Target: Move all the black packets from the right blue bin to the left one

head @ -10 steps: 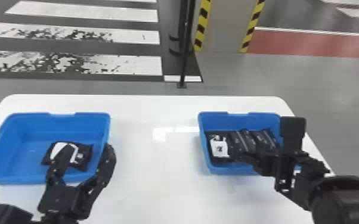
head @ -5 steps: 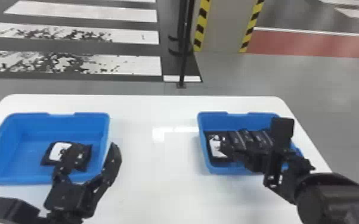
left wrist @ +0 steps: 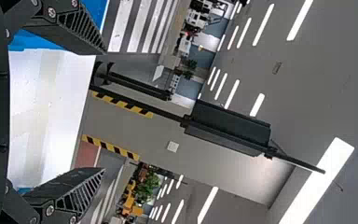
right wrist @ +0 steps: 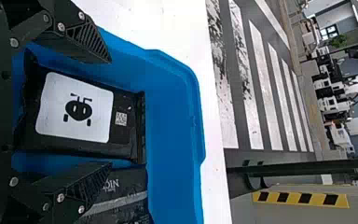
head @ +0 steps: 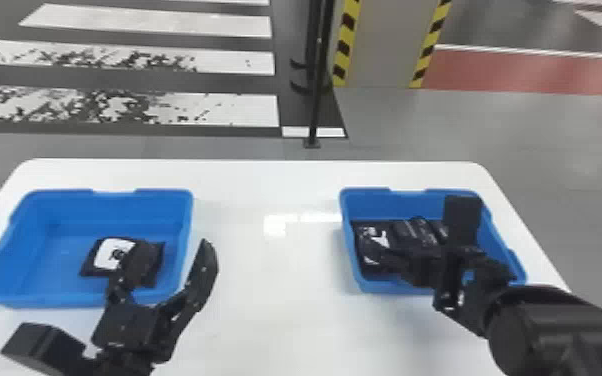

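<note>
Arms, against the earlier frame: the left gripper (head: pixel 175 250) has shifted toward the table's middle; the right gripper (head: pixel 390 245) has edged slightly left at its bin.
Right gripper: fingers apart, on either side of a white-labelled black packet (right wrist: pixel 79 109); whether they touch it, I cannot tell.
Right blue bin (head: pixel 375 286): holds that packet at its left side, with other black packets (right wrist: pixel 121 196) beside it.
Left gripper: fingers spread, nothing between them, near the left bin's right side.
Left blue bin (head: pixel 65 295): one black packet (head: pixel 95 265) with a white label lies inside, toward the right.
In the way: a left finger hides part of that packet; the right arm (head: pixel 540 320) crosses the right bin's near right corner.
Table (head: pixel 275 325): white, glossy, rounded far corners, bins well apart.
Room: grey floor with white stripes (head: pixel 165 112), a black post (head: pixel 317 75), a grey pillar (head: pixel 382 50) edged yellow and black, and a red floor band (head: pixel 515 72).
</note>
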Action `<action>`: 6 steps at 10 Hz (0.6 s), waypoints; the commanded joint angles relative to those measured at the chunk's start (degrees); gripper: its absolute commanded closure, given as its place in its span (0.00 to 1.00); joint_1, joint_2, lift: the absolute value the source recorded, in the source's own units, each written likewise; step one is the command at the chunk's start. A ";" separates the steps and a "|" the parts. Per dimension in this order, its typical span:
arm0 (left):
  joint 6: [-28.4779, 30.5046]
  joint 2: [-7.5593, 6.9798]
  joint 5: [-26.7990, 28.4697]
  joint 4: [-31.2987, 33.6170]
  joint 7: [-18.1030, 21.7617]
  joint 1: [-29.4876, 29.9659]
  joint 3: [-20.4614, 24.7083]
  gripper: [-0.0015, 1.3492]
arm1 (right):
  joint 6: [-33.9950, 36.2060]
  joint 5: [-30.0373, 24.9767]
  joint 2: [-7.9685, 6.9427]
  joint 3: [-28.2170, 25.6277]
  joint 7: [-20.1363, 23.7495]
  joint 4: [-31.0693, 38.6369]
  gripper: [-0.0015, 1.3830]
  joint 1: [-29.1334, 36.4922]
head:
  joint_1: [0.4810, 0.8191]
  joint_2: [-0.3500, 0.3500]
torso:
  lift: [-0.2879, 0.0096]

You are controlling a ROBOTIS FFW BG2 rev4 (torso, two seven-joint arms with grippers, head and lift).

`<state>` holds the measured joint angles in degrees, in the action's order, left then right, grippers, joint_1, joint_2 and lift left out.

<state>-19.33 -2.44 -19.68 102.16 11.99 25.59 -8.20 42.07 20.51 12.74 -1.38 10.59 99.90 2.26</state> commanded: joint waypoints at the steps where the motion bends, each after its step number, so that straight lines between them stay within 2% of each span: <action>1: 0.06 0.06 -0.09 0.00 0.05 0.00 0.09 0.11 | 0.82 -0.06 0.00 0.69 -0.04 -0.27 0.20 -0.15 | 0.63 0.36 | 0.50; 5: 0.06 0.06 -0.09 0.00 0.40 0.00 0.20 0.11 | 4.89 -1.31 -0.09 0.92 -1.36 0.15 0.27 -0.43 | 0.63 0.37 | 0.50; 6: 0.06 0.06 -0.09 0.00 0.40 0.00 0.20 0.11 | 6.02 -2.00 0.18 1.03 -1.18 -0.69 0.36 -1.56 | 0.63 0.37 | 0.50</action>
<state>-19.26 -2.38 -19.73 102.16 12.39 25.59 -7.98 47.49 18.85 12.77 -0.38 9.41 99.62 1.24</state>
